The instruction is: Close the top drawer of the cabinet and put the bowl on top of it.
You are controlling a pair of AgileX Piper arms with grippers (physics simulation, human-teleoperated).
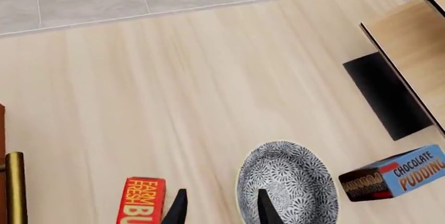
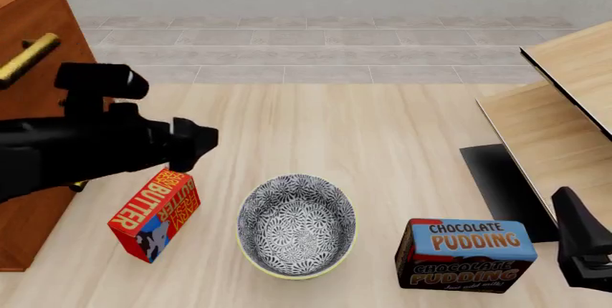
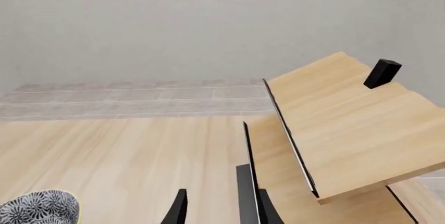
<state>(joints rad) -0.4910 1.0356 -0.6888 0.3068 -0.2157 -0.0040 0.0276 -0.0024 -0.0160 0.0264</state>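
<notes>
The bowl [image 2: 297,225], grey-and-white floral inside with a cream rim, sits upright on the light wood surface near the front. The reddish-brown cabinet [image 2: 39,7] stands at the far left. A brass bar handle [image 2: 29,57] shows near its top, but I cannot tell how far the top drawer stands out. My left gripper [image 1: 222,208] is open, its fingertips hovering between the bowl [image 1: 288,182] and a butter box, holding nothing. The handle [image 1: 14,187] shows at the edge of that view. My right gripper [image 3: 222,211] is open and empty, well right of the bowl [image 3: 38,206].
A red butter box [image 2: 153,215] lies left of the bowl, under the left arm [image 2: 96,143]. A blue-and-brown chocolate pudding box [image 2: 466,254] lies right of the bowl. Pale light-wood furniture [image 2: 564,107] with slanted panels fills the right side. The right arm [image 2: 578,251] is at the bottom right.
</notes>
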